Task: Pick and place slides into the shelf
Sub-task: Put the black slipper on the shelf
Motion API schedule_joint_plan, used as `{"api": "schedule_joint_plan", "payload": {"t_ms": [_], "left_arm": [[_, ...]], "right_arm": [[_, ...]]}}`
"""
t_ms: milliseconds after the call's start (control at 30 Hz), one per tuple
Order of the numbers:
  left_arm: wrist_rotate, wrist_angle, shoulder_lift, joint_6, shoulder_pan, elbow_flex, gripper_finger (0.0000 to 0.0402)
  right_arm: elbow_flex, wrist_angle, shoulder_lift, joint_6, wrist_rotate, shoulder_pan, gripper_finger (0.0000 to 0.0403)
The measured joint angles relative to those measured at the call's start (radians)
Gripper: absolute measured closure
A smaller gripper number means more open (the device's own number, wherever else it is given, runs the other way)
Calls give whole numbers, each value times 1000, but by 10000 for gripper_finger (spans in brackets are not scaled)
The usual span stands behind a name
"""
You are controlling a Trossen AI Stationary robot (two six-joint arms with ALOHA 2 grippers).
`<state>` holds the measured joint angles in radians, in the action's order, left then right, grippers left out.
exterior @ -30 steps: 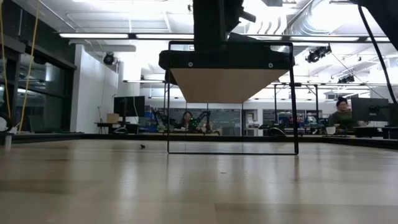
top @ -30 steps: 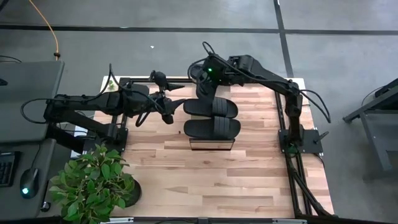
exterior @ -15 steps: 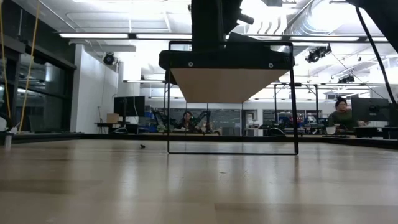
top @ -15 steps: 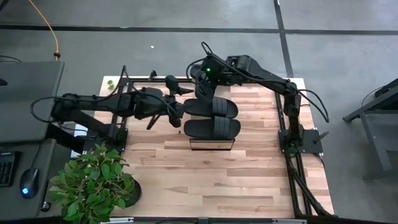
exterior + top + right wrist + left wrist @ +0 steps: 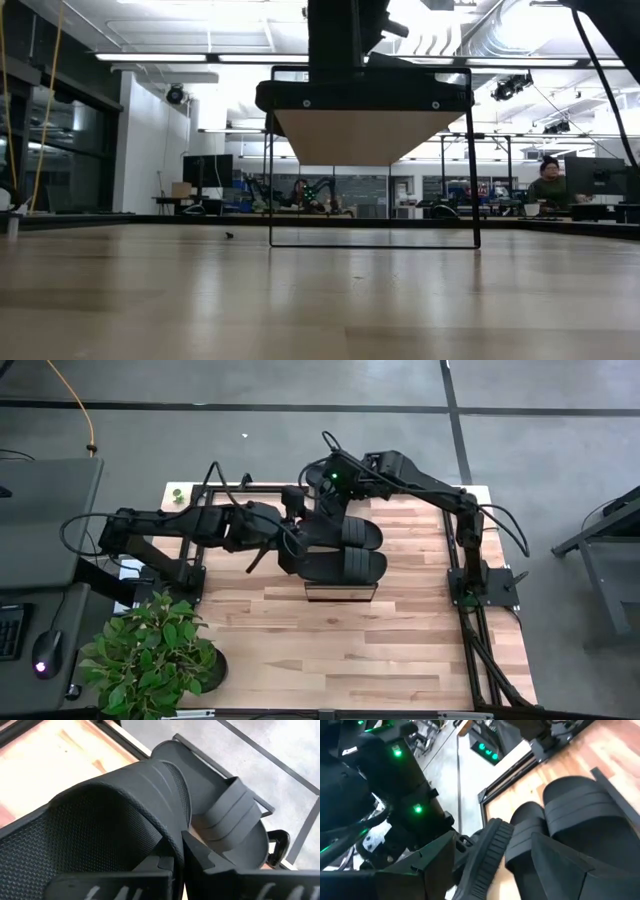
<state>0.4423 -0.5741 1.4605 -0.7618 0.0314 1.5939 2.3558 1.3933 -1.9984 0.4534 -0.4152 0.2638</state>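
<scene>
The shelf [image 5: 340, 596] stands mid-table, and two black slides [image 5: 340, 532] [image 5: 342, 566] lie side by side on its wood top [image 5: 370, 130]. My right gripper [image 5: 322, 500] hangs over the shelf's far left corner, shut on a third slide [image 5: 100, 815]. My left gripper [image 5: 292, 550] is open at the shelf's left end. Its two fingers stand by the slides' left ends [image 5: 522, 827]. My right gripper pinches the wide band strap [image 5: 167, 827] of the slide at its edge, between the two shut fingers, which slant down from the far side. The strap arches away from the fingers; whether the sole rests on the shelf does not show. My left gripper: I cannot tell whether its fingers touch a slide.
A potted plant [image 5: 150, 655] stands at the table's near left corner. The butcher-block tabletop [image 5: 400, 650] spreads in front of the shelf. Dark arm frames run along the left and right edges. People sit at desks in the room beyond [image 5: 548, 185].
My left gripper has swung from the table's left side toward the right, up to the shelf's left end, staying open. The slides on the shelf have not moved.
</scene>
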Motion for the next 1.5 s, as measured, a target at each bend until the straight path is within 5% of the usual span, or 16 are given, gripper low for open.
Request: {"api": "schedule_joint_plan", "payload": {"t_ms": [933,1500], "left_arm": [[31,-60,94,104,59,3,161],[194,-172,95,146,62,0,161]], "right_arm": [[-2,-7,-3,-12,-22,-34,403],[-1,2,0,-9,16,-45,403]]}}
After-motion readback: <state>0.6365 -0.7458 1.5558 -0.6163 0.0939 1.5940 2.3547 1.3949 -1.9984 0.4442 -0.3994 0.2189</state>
